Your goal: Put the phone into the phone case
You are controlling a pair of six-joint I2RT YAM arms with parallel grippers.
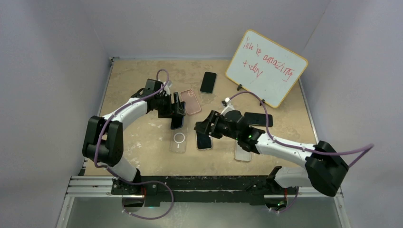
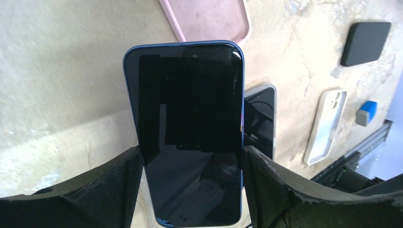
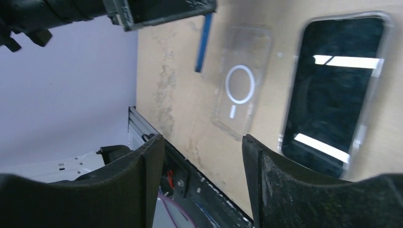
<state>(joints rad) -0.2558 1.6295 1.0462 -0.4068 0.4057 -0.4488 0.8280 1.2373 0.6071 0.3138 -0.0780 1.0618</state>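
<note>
My left gripper (image 1: 174, 113) is shut on a blue-edged phone (image 1: 177, 123) with a dark screen and holds it off the table, just behind the clear case. In the left wrist view the phone (image 2: 190, 118) sits between both fingers of the gripper (image 2: 192, 159). The clear phone case with a white ring (image 1: 179, 141) lies flat and empty. In the right wrist view the case (image 3: 240, 85) lies left of another dark phone, seen face-on. My right gripper (image 1: 200, 127) is open and empty (image 3: 203, 142), just right of the case.
A dark phone inside a clear case (image 1: 204, 140) lies right of the ringed case. A pink case (image 1: 191, 101), a black phone (image 1: 208, 82), another black phone (image 1: 259, 118) and a pale case (image 1: 242, 152) lie around. A whiteboard (image 1: 266, 66) stands at the back right.
</note>
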